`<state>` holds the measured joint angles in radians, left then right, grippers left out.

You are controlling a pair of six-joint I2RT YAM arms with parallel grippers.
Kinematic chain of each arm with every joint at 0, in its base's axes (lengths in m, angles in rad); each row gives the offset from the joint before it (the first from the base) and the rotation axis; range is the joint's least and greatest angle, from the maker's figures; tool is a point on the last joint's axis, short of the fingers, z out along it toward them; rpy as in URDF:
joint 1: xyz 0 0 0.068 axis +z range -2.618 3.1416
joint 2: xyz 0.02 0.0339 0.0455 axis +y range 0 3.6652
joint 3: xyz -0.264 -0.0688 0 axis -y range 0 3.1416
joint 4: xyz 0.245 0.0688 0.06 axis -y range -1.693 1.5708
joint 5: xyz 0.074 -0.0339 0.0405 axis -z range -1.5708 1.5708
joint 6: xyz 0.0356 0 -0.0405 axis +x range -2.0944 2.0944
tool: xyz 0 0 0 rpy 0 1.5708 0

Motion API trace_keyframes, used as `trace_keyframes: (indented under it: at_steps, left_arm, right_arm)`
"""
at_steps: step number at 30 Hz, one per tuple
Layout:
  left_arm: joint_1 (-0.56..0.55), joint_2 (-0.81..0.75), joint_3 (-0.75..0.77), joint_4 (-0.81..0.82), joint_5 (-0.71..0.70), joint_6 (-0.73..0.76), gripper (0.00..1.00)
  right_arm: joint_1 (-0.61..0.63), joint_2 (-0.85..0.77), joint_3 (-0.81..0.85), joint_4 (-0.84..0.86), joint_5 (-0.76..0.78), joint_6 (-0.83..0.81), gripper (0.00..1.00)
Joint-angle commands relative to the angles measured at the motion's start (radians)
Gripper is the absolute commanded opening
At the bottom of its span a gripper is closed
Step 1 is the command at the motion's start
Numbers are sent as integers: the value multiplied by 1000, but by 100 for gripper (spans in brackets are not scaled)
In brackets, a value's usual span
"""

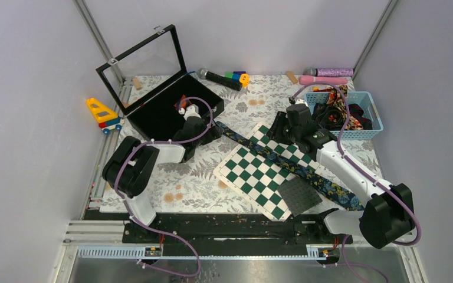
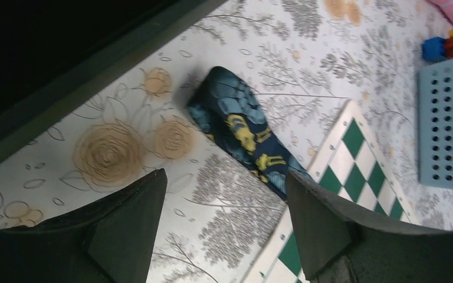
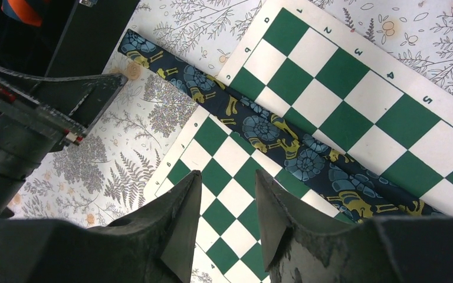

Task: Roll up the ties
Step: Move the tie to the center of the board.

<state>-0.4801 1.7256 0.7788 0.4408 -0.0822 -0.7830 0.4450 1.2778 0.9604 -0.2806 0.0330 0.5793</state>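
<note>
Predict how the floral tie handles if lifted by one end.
Probably floppy: the tie lies flat, following the board surface. Likely thin and light, so a lifted end would trail the rest. It may slide on the smooth board.

- Small digits are running along the white border of the chequered board [image 3: 342,76], on its edge away from the tie [image 3: 271,132]: 2, 4 and 5 are showing clearly.
- Border marks nearer the tie are showing too small to read.
</note>
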Motion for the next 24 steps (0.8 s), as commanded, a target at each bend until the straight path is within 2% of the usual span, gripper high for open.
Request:
trace_keyframes:
  at_steps: [1, 11, 24]
  left_arm:
    - [35, 67, 55, 68, 4, 9, 75]
    - [72, 175, 125, 146, 77, 8, 75]
    - [87, 219, 233, -22, 25, -15, 68]
  right_arm:
    - [-5, -31, 6, -3, -18, 3, 46]
    - [-6, -25, 21, -4, -24, -1, 47]
    - [-12, -24, 38, -3, -30, -3, 48]
